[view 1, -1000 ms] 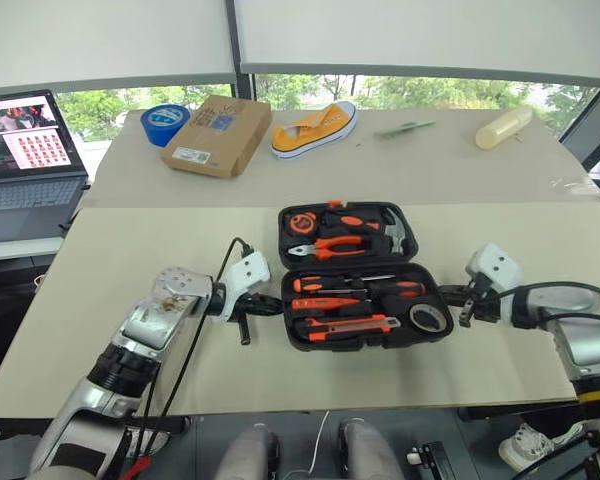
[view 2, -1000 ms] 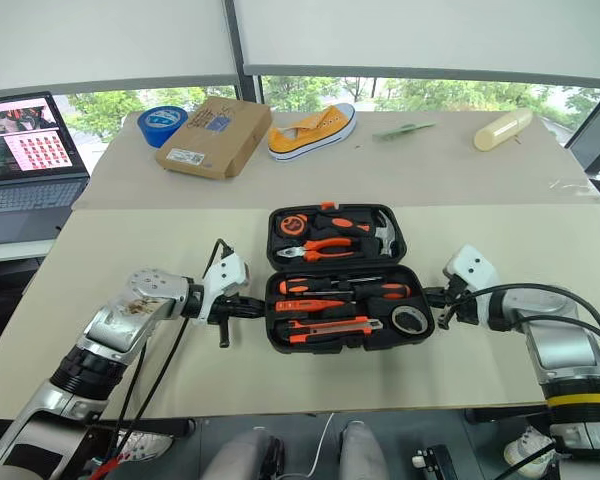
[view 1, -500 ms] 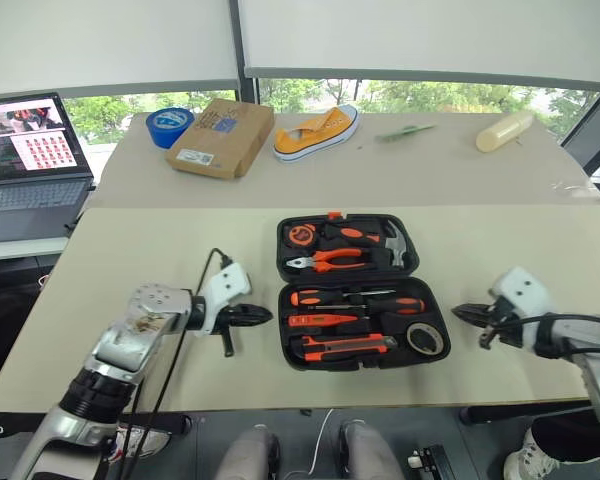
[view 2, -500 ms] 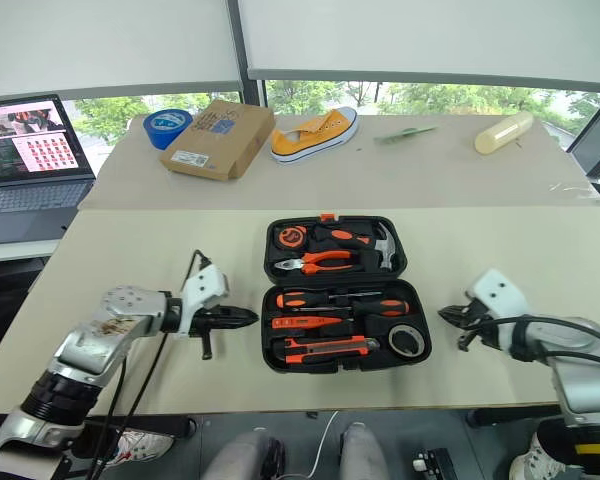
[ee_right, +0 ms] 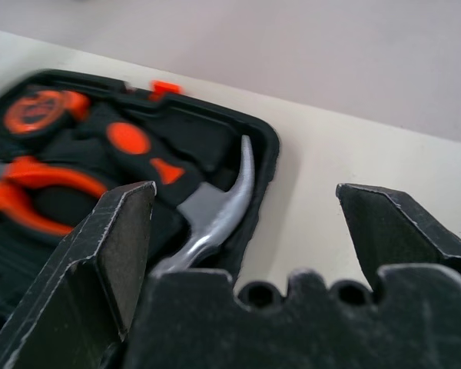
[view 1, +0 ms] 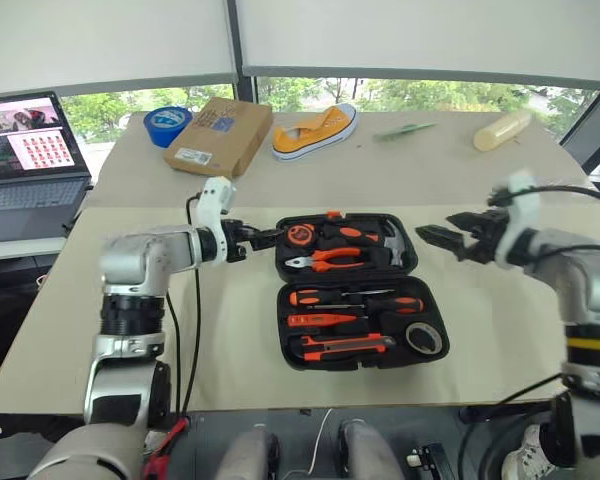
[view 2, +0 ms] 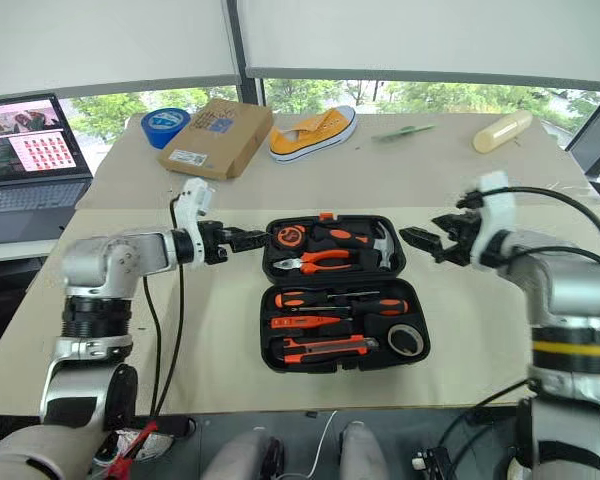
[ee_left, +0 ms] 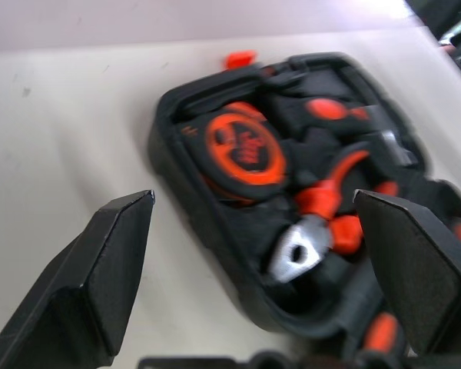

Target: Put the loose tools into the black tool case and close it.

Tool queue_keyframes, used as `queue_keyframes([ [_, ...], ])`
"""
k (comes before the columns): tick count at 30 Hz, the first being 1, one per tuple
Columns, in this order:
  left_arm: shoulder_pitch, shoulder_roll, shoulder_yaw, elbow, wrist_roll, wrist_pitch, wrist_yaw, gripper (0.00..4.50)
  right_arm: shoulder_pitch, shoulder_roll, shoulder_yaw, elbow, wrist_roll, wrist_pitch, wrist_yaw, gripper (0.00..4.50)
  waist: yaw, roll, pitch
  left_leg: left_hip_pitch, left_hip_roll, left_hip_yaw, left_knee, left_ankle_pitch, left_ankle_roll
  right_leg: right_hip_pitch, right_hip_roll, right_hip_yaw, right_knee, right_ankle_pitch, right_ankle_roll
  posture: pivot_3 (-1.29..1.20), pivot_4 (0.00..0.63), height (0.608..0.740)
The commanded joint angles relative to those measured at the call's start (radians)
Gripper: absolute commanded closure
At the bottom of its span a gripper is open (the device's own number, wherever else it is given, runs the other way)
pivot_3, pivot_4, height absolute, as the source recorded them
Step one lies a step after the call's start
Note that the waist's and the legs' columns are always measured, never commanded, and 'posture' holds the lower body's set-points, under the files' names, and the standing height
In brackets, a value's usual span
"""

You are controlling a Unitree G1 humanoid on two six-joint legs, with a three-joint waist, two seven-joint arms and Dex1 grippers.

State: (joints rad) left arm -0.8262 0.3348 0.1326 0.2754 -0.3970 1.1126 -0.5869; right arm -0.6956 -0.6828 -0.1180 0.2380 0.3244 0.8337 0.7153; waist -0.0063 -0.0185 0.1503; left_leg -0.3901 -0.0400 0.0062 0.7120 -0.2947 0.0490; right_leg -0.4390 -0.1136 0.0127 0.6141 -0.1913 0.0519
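Lying wide open on the surface (view 1: 180, 330), the black tool case (view 1: 352, 290) sits between both tools, screwdrivers (view 1: 355, 297), utility knife (view 1: 345, 346) and dark tape roll (view 1: 425, 339) all seated in its near half. Left tool (view 1: 267, 236), fingers spread apart, hovers just beside the far half's left corner; right tool (view 1: 435, 235), equally spread and empty, hangs off its right corner. Closing looks next: catch both far corners evenly and fold that half over level, so nothing pops loose.

Bright, even daylight comes from the windows (view 1: 400, 92) behind the tables (blinds cover their upper part). Shadows are faint and soft. In both wrist views the case contents beyond the fingers (ee_left: 100, 269) look soft and blurred.
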Motion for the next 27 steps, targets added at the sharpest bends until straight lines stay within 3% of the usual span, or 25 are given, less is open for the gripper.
queue_keyframes([
  [1, -0.056, -0.033, -0.027, 0.103, 0.054, -0.092, 0.073, 0.0, -0.093, 0.036, 0.053, 0.163, -0.085, -0.084, -0.062, 0.04, -0.001, 0.0, 0.0, 0.0, 0.0, 0.0, 0.0, 0.0, 0.0, 0.0, -0.001, 0.0, 0.0, 0.0, 0.0, 0.0, 0.15, 0.735],
  [7, -0.053, -0.045, -0.068, 0.138, 0.086, -0.154, 0.079, 0.0, -0.154, 0.063, 0.062, 0.315, -0.128, -0.14, -0.088, 0.04, -0.005, 0.0, 0.0, -0.003, -0.001, 0.0, -0.001, 0.0, -0.001, -0.003, -0.001, 0.0, -0.001, 0.0, 0.0, 0.0, 0.15, 0.735],
  [9, -0.038, -0.05, -0.077, 0.116, 0.082, -0.145, 0.078, 0.51, -0.152, 0.067, 0.065, 0.32, -0.13, -0.14, -0.082, 0.0, -0.006, 0.0, 0.0, -0.003, 0.0, 0.0, -0.001, 0.001, -0.001, -0.003, -0.001, 0.0, -0.001, 0.0, 0.0, 0.0, 0.15, 0.735],
  [10, -0.03, -0.049, -0.085, 0.105, 0.082, -0.142, 0.073, 0.72, -0.149, 0.069, 0.065, 0.316, -0.127, -0.138, -0.076, 0.54, -0.005, 0.0, 0.0, -0.003, 0.0, 0.0, -0.001, 0.001, -0.001, -0.003, -0.001, 0.0, -0.001, 0.0, 0.0, 0.0, 0.15, 0.735],
  [13, -0.015, -0.05, -0.089, 0.088, 0.077, -0.129, 0.072, 1.78, -0.141, 0.076, 0.068, 0.298, -0.125, -0.135, -0.064, 1.38, -0.006, 0.0, 0.0, -0.002, 0.0, -0.001, -0.001, 0.001, -0.002, -0.002, -0.001, 0.0, -0.001, 0.0, 0.001, 0.0, 0.15, 0.735],
  [17, -0.006, -0.051, -0.085, 0.074, 0.07, -0.118, 0.074, 3.32, -0.136, 0.088, 0.07, 0.282, -0.123, -0.128, -0.058, 2.87, -0.004, 0.0, 0.0, -0.002, 0.0, -0.001, -0.001, 0.001, -0.002, -0.001, -0.001, 0.0, -0.001, 0.001, 0.001, 0.0, 0.15, 0.735],
  [20, -0.002, -0.054, -0.082, 0.064, 0.064, -0.109, 0.078, 4.2, -0.127, 0.09, 0.074, 0.272, -0.126, -0.128, -0.051, 3.89, -0.002, 0.0, 0.0, -0.002, -0.001, -0.002, -0.001, 0.001, -0.002, -0.001, -0.001, 0.0, -0.001, 0.001, 0.001, 0.0, 0.15, 0.735],
  [22, -0.002, -0.054, -0.081, 0.058, 0.059, -0.105, 0.08, 4.44, -0.125, 0.088, 0.071, 0.269, -0.125, -0.126, -0.048, 4.47, -0.004, 0.0, 0.0, -0.001, -0.001, -0.002, -0.001, 0.001, -0.002, -0.001, -0.001, 0.0, -0.001, 0.001, 0.001, 0.0, 0.15, 0.735],
  [27, 0.001, -0.049, -0.074, 0.043, 0.041, -0.099, 0.072, 4.49, -0.134, 0.079, 0.058, 0.262, -0.117, -0.124, -0.043, 4.5, -0.005, 0.0, 0.0, -0.001, 0.0, -0.002, -0.001, 0.001, -0.002, 0.0, -0.001, 0.0, -0.001, 0.001, 0.001, 0.0, 0.15, 0.735],
])
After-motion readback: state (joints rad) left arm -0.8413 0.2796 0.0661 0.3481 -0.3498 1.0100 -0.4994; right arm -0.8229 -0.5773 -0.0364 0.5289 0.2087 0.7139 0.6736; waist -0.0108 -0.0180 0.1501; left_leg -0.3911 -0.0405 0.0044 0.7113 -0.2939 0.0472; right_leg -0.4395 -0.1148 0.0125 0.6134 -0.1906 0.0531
